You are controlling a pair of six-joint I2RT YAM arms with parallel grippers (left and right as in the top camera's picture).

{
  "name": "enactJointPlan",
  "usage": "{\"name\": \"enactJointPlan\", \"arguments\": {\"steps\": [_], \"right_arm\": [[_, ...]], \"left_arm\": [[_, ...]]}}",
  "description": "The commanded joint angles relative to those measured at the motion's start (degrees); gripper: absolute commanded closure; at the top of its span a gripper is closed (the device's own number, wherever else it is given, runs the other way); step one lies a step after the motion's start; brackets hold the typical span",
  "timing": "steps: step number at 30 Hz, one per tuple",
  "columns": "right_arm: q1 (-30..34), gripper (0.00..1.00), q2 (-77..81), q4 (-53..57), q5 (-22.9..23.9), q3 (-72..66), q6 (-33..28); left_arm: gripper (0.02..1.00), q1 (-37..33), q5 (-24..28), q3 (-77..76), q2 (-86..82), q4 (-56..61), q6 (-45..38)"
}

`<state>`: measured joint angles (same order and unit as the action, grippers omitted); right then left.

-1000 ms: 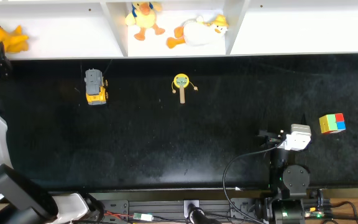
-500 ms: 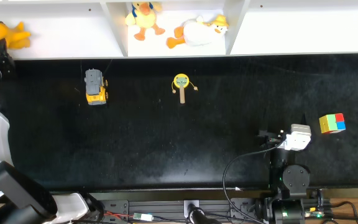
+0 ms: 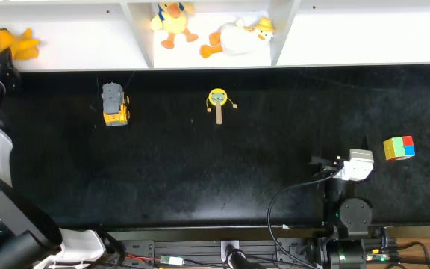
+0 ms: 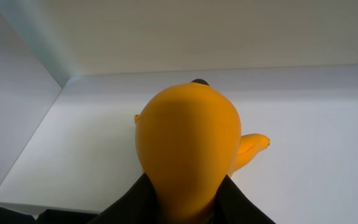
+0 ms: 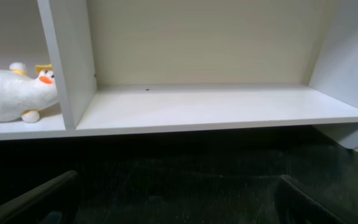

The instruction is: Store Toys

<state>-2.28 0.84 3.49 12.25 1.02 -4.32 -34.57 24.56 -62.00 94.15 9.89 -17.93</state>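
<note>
- The left gripper (image 4: pixel 184 194) is clamped on the orange plush toy (image 4: pixel 188 137), a dark finger on either side of the toy's base.
- The white shelf (image 3: pixel 73 45) runs along the far edge of the black table (image 3: pixel 200 172). The held toy is inside its left compartment, with the back wall beyond it. I cannot tell whether it touches the shelf floor.
- The left arm stretches far forward along the table's left edge, wrist at the shelf mouth. The likely next move is to release the toy there.
- The right gripper (image 5: pixel 179 208) is held well above the table near its base, fingers spread wide, facing the right compartment.
- The yellow truck (image 3: pixel 114 103) lies nearer the left arm, its length running from shelf to bases.
- The coloured cube (image 3: pixel 399 148) sits near the right gripper.
- The small rattle (image 3: pixel 217 99) lies mid-table, handle towards the bases.
</note>
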Motion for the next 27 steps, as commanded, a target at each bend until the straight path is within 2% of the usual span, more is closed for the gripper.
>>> {"name": "enactJointPlan", "arguments": {"steps": [1, 27], "right_arm": [[-0.33, 0.005, -0.63, -0.28, 0.22, -0.74, 0.02], [-0.33, 0.005, -0.63, -0.28, 0.22, -0.74, 0.02]], "left_arm": [[0.757, 0.24, -0.22, -1.90, 0.28, 0.31, 0.48], [0.744, 0.52, 1.25, -1.88, 0.28, -0.68, 0.92]]}}
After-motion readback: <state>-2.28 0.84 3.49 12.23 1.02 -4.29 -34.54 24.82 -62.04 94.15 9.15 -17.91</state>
